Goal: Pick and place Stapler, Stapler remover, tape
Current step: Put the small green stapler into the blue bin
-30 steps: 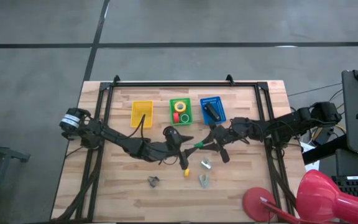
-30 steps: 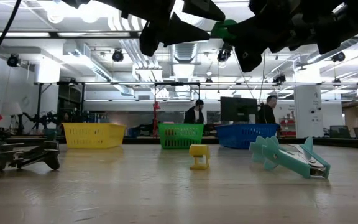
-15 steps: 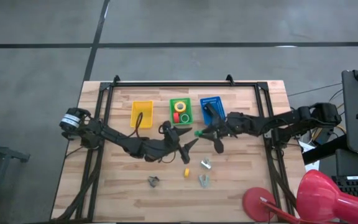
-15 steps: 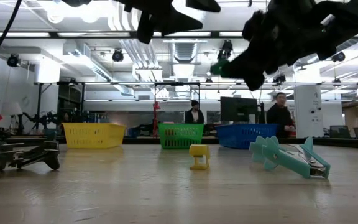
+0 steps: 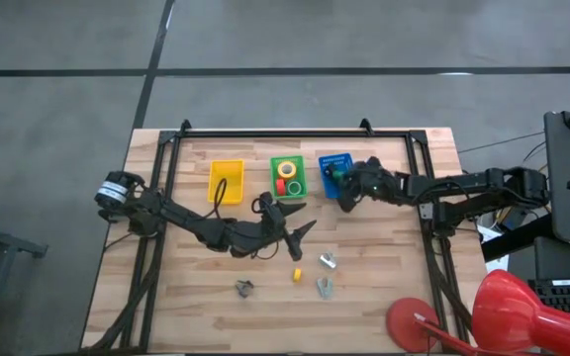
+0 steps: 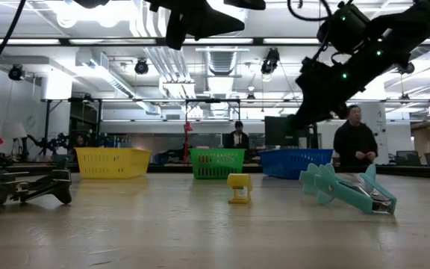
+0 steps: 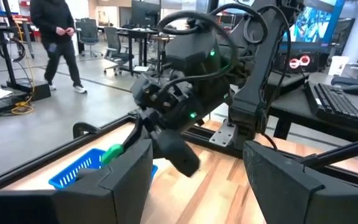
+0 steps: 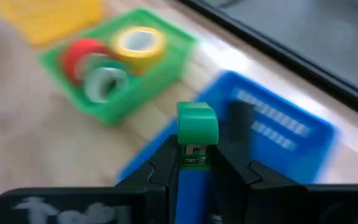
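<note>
Since a sec ago the right gripper [image 5: 336, 179] has swung back from mid-table to over the blue basket [image 5: 349, 158], fingers pinched on a small green-topped stapler [image 8: 196, 134]; wrist view shows it held upright between the pads above the basket's near edge. Left gripper [image 5: 300, 220] has pulled back a bit toward the table centre and spread wider; it holds nothing, hovering in front of the green basket [image 5: 288, 187].

Baskets: 3 in a row at the far side, yellow, green, blue, left to right. Yellow basket [image 5: 226, 181] has nothing in it that I can see except a cable crossing over it. Green one holds 3 tape rolls: yellow [image 5: 287, 169], red [image 5: 280, 185], green [image 5: 294, 188]. Blue one has a dark stapler [image 8: 241, 120], mostly hidden from above by the right gripper.

Loose on the wood, near side: 1 dark staple remover [image 5: 244, 288], 1 small yellow stapler [image 5: 297, 274], 2 teal staple removers [image 5: 329, 260] [image 5: 325, 287] close together.

Behind the table, 2 people [image 6: 355, 142] stand in the room.
</note>
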`<state>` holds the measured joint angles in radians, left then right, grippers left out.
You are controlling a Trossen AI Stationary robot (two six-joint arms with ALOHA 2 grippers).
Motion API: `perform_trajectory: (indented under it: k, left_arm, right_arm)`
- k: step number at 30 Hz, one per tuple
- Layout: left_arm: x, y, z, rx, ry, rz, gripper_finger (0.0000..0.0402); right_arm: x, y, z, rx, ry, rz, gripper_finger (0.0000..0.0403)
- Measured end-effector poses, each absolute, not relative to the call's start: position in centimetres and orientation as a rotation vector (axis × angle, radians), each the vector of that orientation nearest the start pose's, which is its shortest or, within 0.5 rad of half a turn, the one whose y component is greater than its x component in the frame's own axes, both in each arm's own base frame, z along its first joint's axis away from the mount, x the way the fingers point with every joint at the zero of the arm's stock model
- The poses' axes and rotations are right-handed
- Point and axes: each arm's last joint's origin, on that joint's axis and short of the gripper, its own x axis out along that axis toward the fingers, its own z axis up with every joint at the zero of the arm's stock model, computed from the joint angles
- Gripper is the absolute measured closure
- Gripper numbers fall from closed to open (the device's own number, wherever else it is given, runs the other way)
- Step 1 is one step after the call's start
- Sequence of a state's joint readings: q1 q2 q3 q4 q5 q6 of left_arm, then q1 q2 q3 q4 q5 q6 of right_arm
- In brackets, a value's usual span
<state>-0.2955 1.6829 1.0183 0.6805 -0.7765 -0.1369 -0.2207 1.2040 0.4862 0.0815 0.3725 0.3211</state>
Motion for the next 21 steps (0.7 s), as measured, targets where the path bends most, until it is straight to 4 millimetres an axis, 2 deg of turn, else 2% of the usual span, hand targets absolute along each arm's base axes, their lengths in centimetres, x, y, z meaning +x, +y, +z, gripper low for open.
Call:
perform_trajectory:
  k: [6, 21]
  left_arm:
    - [35.76, -8.77, 26.3, -0.161, -0.05, 0.478, 0.0149]
    - [35.7, -8.75, 26.06, -0.16, -0.042, 0.479, 0.0149]
  right_arm:
    - [21.12, -6.63, 17.1, 0.24, 0.609, -0.78, 0.0333]
    - [20.86, -6.7, 16.7, 0.229, 0.624, -0.78, 0.0329]
